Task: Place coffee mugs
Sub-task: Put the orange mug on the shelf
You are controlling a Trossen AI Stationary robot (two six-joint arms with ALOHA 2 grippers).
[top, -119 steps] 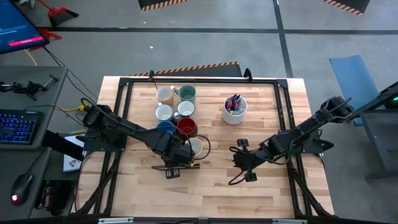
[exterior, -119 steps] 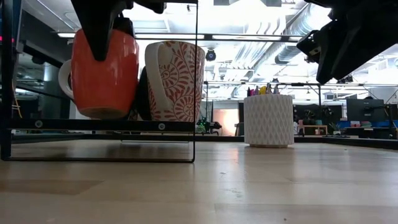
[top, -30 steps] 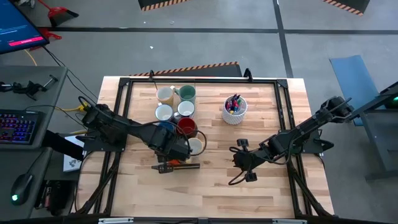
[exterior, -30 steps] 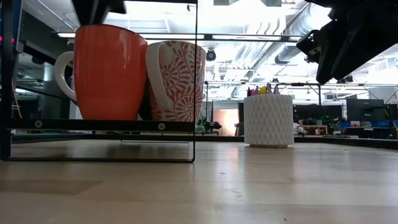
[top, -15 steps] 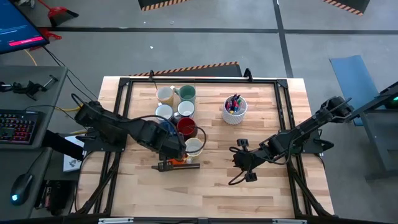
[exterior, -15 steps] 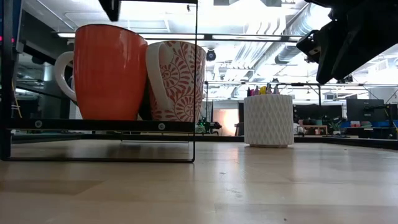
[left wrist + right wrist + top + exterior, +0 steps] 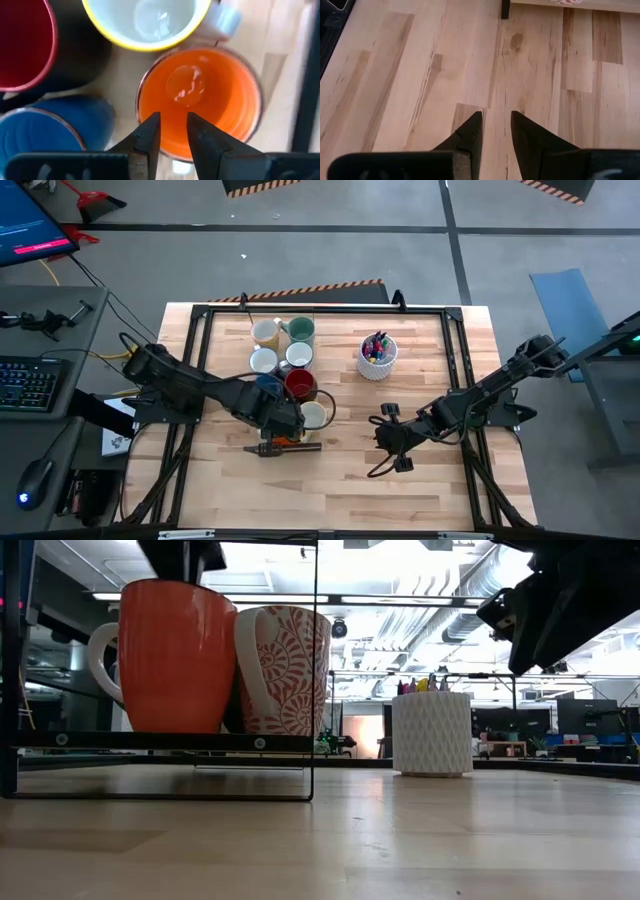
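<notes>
Several mugs stand on their bases in a cluster left of the table's middle: cream [image 7: 265, 332], teal [image 7: 300, 330], two white, blue [image 7: 265, 385], dark red [image 7: 300, 385] and a red-patterned white one [image 7: 313, 415] [image 7: 285, 670]. The orange mug [image 7: 288, 438] [image 7: 175, 655] stands at the cluster's near end, with its white handle [image 7: 100, 660] toward the table's left. My left gripper [image 7: 172, 125] [image 7: 275, 423] hovers open over the orange mug's handle-side rim, both fingertips over its inside. My right gripper [image 7: 495, 120] [image 7: 395, 448] waits open over bare wood right of centre.
A white cup of coloured pens [image 7: 377, 358] [image 7: 431, 733] stands right of the mugs. A thin black wire frame [image 7: 313, 690] [image 7: 300, 447] stands just on the near side of the orange mug. A black rail frame [image 7: 195, 320] borders the table. Bare wood lies along the near edge.
The orange mug was tilted in my left gripper and now stands upright on the table. In the low view my left gripper drew up from the mug's rim, then came back down close over it, slightly further toward the table's right.
</notes>
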